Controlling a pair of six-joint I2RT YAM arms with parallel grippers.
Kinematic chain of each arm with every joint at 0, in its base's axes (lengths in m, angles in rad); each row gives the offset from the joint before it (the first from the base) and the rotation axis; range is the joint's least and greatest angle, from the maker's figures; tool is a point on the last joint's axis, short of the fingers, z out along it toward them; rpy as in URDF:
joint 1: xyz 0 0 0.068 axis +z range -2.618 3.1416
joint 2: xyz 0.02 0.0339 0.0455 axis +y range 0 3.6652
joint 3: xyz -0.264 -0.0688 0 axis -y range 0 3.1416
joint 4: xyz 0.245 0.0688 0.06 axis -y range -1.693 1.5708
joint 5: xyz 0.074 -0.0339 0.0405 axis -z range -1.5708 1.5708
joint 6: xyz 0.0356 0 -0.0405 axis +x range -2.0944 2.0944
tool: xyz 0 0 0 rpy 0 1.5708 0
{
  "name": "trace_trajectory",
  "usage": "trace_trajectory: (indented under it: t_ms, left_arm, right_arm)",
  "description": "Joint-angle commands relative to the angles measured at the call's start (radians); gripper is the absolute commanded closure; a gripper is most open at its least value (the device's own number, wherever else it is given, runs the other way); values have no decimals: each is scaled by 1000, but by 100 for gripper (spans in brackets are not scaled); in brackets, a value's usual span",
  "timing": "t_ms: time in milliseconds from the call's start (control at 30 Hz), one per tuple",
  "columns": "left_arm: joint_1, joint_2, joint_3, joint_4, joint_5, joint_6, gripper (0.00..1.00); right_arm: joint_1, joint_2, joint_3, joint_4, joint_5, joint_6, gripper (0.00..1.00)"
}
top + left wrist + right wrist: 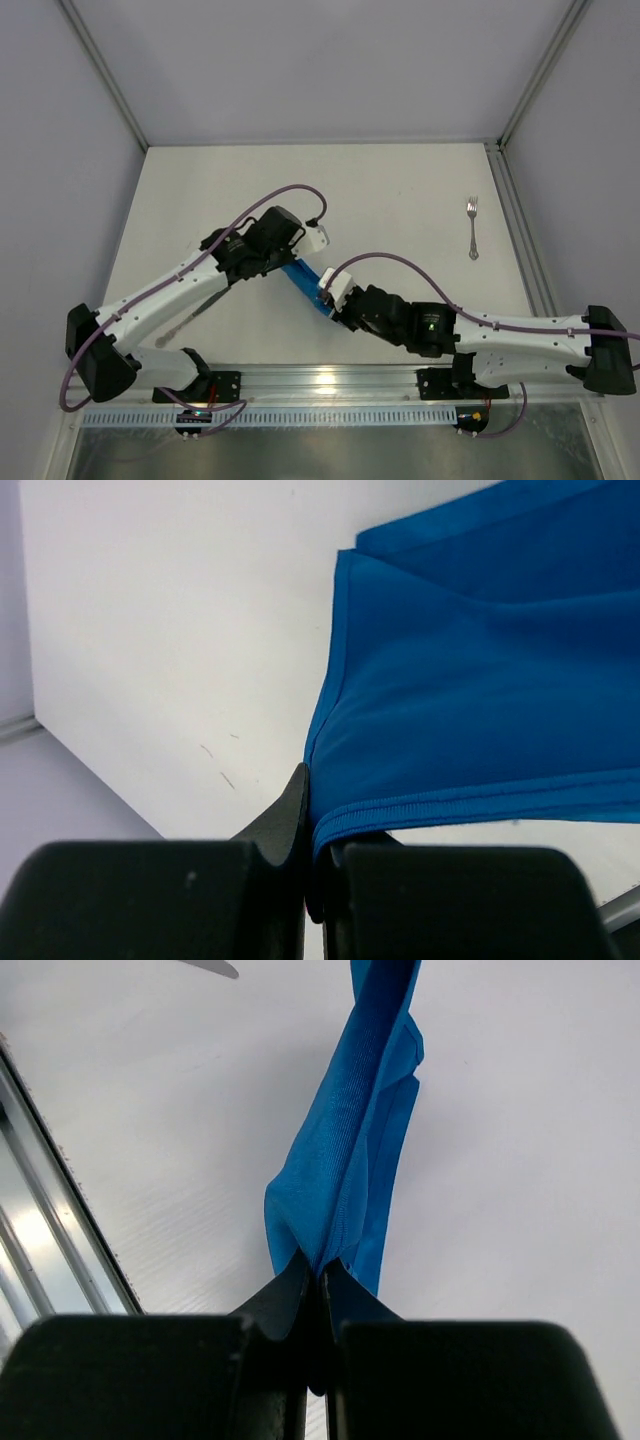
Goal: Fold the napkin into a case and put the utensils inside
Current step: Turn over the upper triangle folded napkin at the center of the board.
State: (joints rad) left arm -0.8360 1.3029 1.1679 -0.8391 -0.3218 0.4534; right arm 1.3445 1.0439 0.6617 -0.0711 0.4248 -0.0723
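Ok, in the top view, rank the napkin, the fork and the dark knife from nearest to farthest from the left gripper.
1. Napkin: pinched in the left gripper, stretched across to the right gripper.
2. Knife: lying on the table beside the left arm, toward its base.
3. Fork: alone on the far right side.

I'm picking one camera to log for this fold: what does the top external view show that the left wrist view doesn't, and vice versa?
Only the top external view shows the fork lying at the right of the table, both arms, and the right gripper at the near end of the napkin. Only the left wrist view shows, close up, the left gripper shut on the napkin's stitched hem and the cloth's overlapping layers. Both show the napkin and the white table.
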Motion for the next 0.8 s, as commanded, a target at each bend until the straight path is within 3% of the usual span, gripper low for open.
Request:
trace_trajectory:
  t_ms: [0,167,367,500,767]
  left_arm:
    - [15,-34,65,-66,-26,42,100]
    - [66,-53,114,-91,-85,70,100]
    - [213,-47,168,-80,-138,108,100]
    - [330,-59,165,-25,-135,148,100]
    - [570,-93,154,123,-128,278,100]
  right_arm:
    - [-59,-27,114,-145,-179,-17,96]
    - [-125,28,257,-243,-273,-29,96]
    - [-136,250,490,-276,-379,25,96]
    - [-139,379,588,-175,-460,98,96]
    - [-142,706,803,65,-500,395,96]
